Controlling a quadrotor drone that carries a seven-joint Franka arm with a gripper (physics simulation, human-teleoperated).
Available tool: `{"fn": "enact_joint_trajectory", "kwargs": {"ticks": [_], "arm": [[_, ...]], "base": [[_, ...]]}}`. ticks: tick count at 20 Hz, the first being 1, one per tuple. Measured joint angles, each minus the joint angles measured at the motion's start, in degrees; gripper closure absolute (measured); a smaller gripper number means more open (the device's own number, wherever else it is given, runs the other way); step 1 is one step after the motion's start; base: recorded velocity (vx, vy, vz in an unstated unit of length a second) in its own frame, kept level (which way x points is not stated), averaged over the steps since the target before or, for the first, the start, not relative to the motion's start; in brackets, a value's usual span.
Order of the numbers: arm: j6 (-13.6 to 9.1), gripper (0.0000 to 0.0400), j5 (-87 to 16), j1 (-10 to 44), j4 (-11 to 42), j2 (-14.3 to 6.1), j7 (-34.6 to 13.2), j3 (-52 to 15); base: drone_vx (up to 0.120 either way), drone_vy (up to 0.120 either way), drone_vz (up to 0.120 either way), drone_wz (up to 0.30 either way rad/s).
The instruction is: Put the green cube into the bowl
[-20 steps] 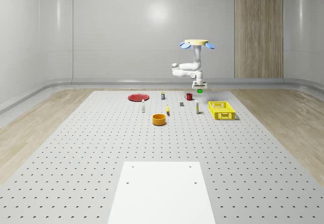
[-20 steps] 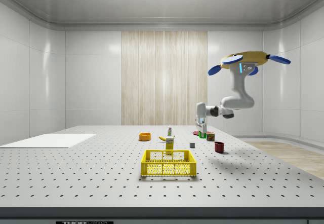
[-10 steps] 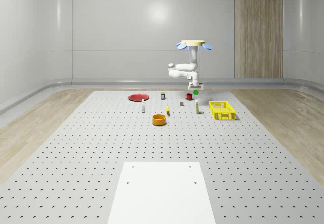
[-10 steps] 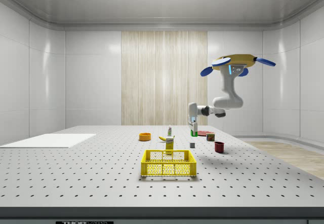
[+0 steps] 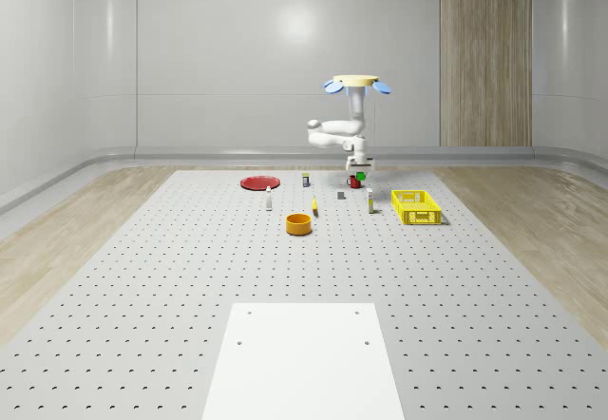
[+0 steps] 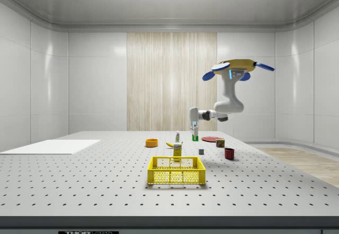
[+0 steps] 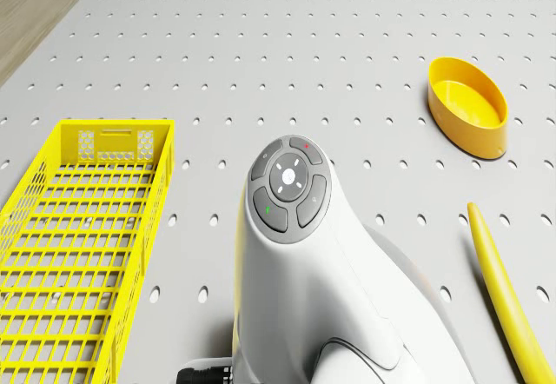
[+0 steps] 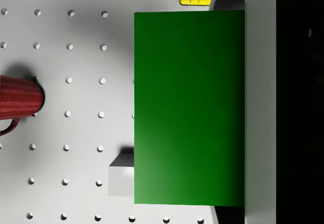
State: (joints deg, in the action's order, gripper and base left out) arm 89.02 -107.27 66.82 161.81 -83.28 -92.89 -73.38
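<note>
gripper: the gripper (image 6: 194,132) points straight down from the arm's end, fingers closed onto the green cube (image 8: 188,107), which sits clamped between them well off the table
green cube: carried in the air; in the wrist view one dark finger (image 8: 298,102) lies flat against its side, and the table shows beneath it
below the cube: a small grey block (image 8: 121,181) peeks out from under its edge, and a dark red mug (image 8: 19,104) stands a little apart on the table
arm: white, bent at the elbow (image 5: 316,131), hanging from the drone and reaching down to the gripper
drone: the drone (image 6: 236,66) hovers high over the far part of the perforated table (image 5: 142,287), with nothing under it but air; from the whole-scene camera it hangs at about 12 o'clock, just right of centre
bowl: the orange bowl (image 5: 299,223) rests on the table, well apart from the gripper, towards 7 o'clock from it in the whole-scene view; nothing lies in it that I can see
yellow basket: the yellow basket (image 5: 415,206) sits at about 4 o'clock from the gripper in the same view
banana: a banana (image 7: 508,301) lies on the table between bowl and basket
red plate: a red plate (image 5: 258,182) lies flat at the far left
</note>
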Motion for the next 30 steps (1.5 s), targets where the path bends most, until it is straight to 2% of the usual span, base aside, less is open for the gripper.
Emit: {"fn": "enact_joint_trajectory", "kwargs": {"ticks": [30], "arm": [[2.2,0.015,1.03,0.74,-0.14,-2.36,-0.76,-0.33]], "base": [[0.12,-0.12,0.0,0.0]]}}
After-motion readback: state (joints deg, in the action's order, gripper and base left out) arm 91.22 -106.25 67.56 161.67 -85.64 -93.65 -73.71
